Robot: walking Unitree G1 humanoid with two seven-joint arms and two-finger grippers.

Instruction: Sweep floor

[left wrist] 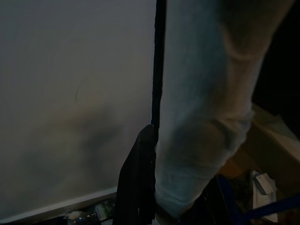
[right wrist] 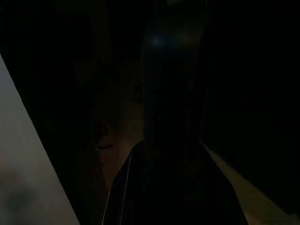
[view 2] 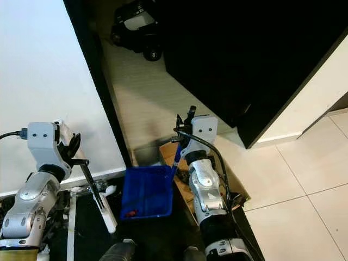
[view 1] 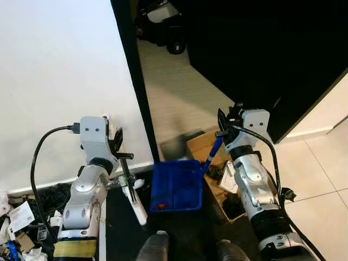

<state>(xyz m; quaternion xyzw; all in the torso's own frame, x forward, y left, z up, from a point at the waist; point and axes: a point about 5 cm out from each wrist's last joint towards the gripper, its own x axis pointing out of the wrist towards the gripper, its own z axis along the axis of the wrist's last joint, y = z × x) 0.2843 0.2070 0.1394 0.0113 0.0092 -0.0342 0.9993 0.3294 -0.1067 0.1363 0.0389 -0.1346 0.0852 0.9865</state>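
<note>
No text, brand, number or sign can be read anywhere. The scraps of paper lying among the litter left of the blue dustpan carry dark marks (too small and blurred to make out as words). A white packet in the cardboard box just right of the dustpan shows print that is equally unreadable.

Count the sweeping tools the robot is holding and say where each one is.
2. A blue dustpan hangs by its handle from the right gripper, low in front of the robot. A white-handled brush is in the left gripper, beside the dustpan by the white wall.
</note>
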